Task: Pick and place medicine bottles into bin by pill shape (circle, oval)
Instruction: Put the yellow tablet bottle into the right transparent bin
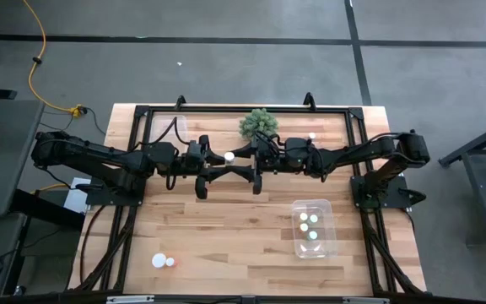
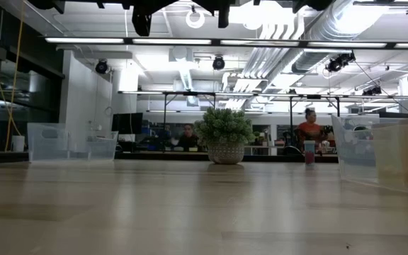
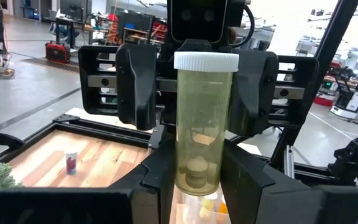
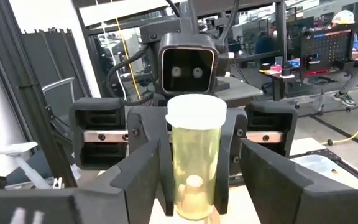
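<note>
Left wrist view: a clear yellowish medicine bottle [image 3: 205,124] with a white cap and pills at its bottom stands pinched in the left gripper [image 3: 191,180]. The right gripper [image 3: 197,93] faces it, fingers spread apart beside it. The high view alone shows four white-capped bottles [image 1: 311,225] in the bin [image 1: 329,245] at right, two more [image 1: 163,262] near-left.

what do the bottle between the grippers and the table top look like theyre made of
The small cylindrical medicine bottle with the round white cap looks like clear yellowish plastic, smooth and glossy: pills show through its wall. The cap looks like matte white plastic with fine ribbing. The table top looks like pale wood planks; grain and seams show.
</note>
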Robot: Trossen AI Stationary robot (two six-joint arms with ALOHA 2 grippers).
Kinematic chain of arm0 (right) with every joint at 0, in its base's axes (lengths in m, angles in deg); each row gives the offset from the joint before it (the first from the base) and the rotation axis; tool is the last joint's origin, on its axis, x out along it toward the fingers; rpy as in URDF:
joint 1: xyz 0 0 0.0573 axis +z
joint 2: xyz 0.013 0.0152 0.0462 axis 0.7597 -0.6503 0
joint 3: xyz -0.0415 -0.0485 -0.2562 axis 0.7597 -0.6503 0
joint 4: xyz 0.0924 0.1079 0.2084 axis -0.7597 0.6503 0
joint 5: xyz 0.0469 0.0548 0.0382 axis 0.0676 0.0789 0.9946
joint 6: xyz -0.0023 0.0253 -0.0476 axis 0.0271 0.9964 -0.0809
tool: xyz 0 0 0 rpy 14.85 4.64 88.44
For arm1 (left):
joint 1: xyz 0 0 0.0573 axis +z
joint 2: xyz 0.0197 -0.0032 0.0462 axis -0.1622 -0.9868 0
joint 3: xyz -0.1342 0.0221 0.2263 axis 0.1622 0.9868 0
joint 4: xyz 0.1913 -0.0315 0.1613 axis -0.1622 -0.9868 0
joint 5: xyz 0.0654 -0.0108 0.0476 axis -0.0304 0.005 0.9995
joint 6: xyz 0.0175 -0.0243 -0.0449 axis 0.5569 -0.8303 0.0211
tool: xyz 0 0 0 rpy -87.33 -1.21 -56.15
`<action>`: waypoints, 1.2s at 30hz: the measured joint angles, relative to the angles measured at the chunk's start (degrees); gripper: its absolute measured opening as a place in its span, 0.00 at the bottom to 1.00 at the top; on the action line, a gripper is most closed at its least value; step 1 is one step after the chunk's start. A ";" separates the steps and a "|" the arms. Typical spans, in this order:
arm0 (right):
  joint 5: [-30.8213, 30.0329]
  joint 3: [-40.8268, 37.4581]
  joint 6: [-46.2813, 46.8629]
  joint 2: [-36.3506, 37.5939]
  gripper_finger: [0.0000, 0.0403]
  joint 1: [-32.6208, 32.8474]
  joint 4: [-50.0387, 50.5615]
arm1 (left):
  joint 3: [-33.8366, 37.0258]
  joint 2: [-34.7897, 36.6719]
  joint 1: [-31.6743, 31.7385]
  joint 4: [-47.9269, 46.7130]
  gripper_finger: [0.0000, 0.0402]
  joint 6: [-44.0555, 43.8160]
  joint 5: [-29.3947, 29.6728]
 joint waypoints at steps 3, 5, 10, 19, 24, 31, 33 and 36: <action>0.19 0.00 0.12 0.99 0.52 -0.51 0.51 | 0.00 0.00 0.00 0.00 0.23 0.02 0.00; 1.08 0.02 0.14 2.11 0.52 -0.96 1.33 | 0.00 0.00 0.00 -0.01 0.23 0.09 0.02; 3.31 0.02 -1.52 7.48 0.52 -1.91 13.10 | -0.04 0.00 0.00 -1.17 0.23 0.05 0.05; 8.29 11.20 -7.49 9.55 0.52 -3.24 44.22 | -0.12 -1.96 0.00 -5.49 0.23 -2.39 -0.52; 11.78 19.24 -10.45 5.66 0.52 -3.20 56.95 | -0.03 -5.39 -0.04 -6.63 0.23 -2.40 -0.94; 12.28 23.42 -12.64 1.10 0.52 -3.20 63.65 | 0.02 -9.90 -0.04 -8.25 0.23 -2.40 -1.55; 12.22 23.65 -12.75 0.61 0.52 -3.20 65.17 | -0.08 -10.61 -0.04 -7.43 0.23 -2.04 -1.53; 10.91 23.50 -12.74 -0.85 0.52 -3.20 67.95 | -0.05 -11.35 -0.04 -7.65 0.23 -1.97 -1.55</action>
